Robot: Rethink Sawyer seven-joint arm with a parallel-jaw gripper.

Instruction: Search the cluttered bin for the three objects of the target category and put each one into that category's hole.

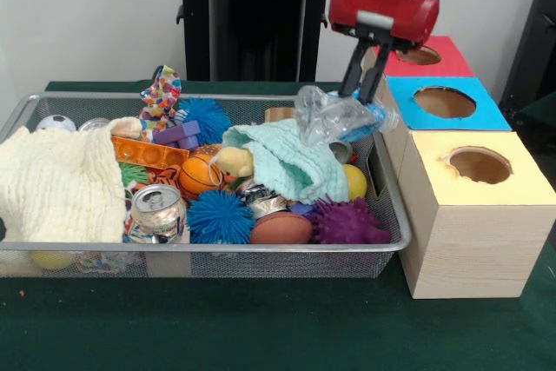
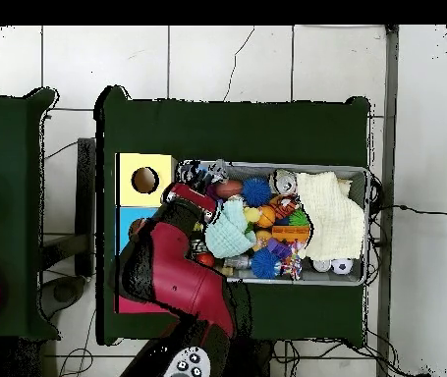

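Note:
The cluttered bin (image 1: 261,251) is a shallow silver wire-mesh basket full of toys and cloths; it also shows in the overhead view (image 2: 365,228). My gripper (image 1: 359,97) is over the bin's right end, shut on a crushed clear plastic bottle (image 1: 330,116) with a blue label, held above the rim. In the overhead view the gripper (image 2: 190,192) is at the bin's left end, beside the boxes. Three wooden boxes with holes stand right of the bin: red top (image 1: 452,64), blue top (image 1: 486,115), yellow top (image 1: 521,184).
In the bin lie a cream knitted cloth (image 1: 56,184), a mint cloth (image 1: 291,158), a soda can (image 1: 159,208), a blue spiky ball (image 1: 220,216), a purple spiky ball (image 1: 347,221), an orange ball (image 1: 200,175) and a brown football (image 1: 281,228). Green cloth covers the table (image 1: 261,319).

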